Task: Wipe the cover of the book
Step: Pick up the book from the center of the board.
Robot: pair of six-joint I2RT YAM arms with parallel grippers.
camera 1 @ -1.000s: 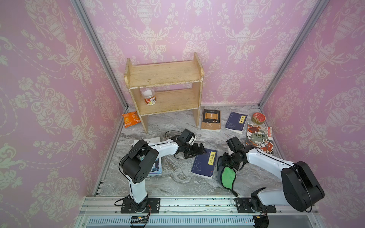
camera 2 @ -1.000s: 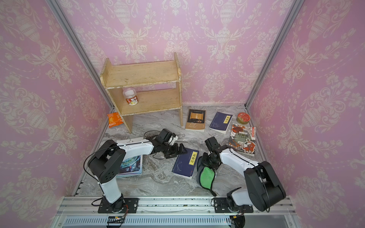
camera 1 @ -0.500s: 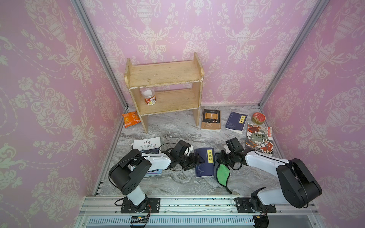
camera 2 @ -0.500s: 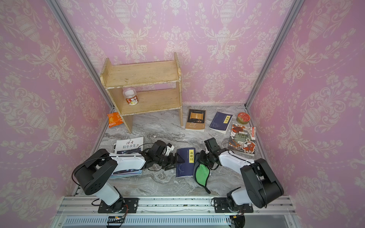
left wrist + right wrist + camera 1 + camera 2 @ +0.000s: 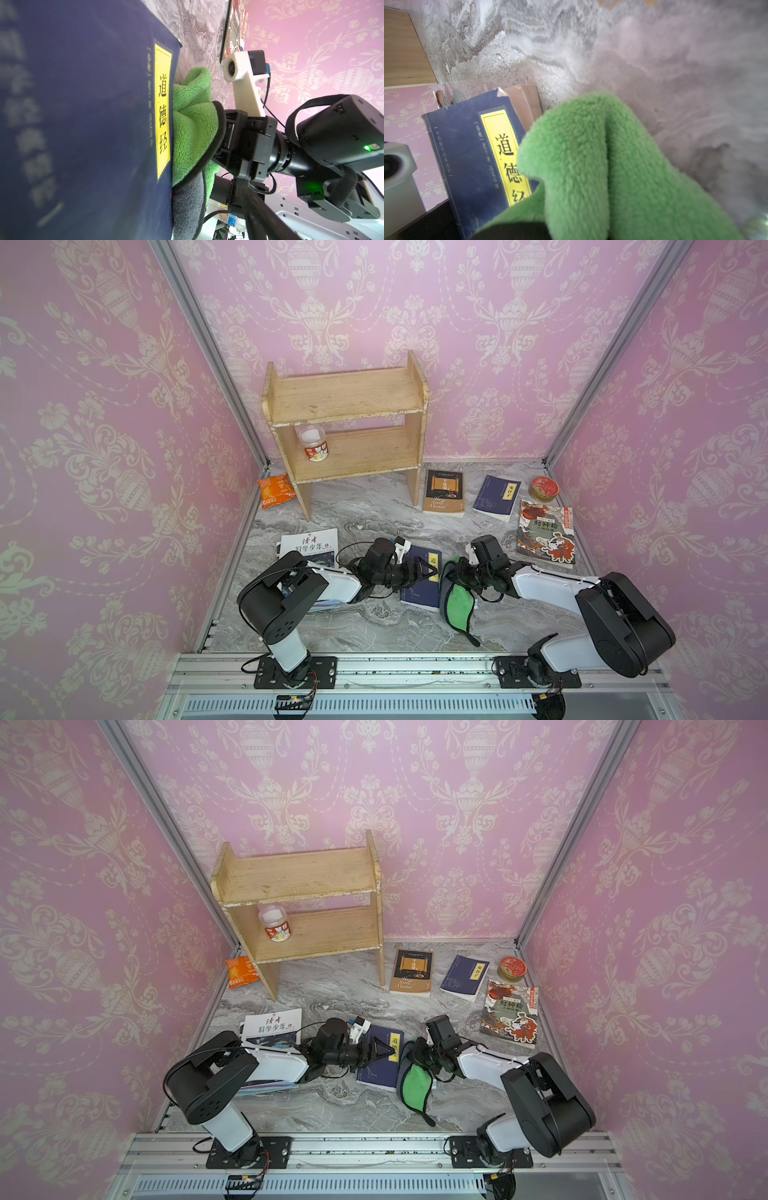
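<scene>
Plainly a thin paperback, the book (image 5: 417,593) sits tilted, spine edge up, on the marble table (image 5: 365,626), near the front and between the two arms. It should be light and a little bendy, and its smooth cover may slide under a rubbing stroke. It wants pinning at the edge away from the cloth, leaving most of the cover free. The left gripper (image 5: 424,568) sits over the book's far half; its jaws are apart, but whether they are closing on the book I cannot tell. The green cloth (image 5: 457,601) touches the book's edge toward the right arm, beside the yellow title strip (image 5: 163,124). It is bunched in the right gripper (image 5: 460,576), which is clamped on it.
</scene>
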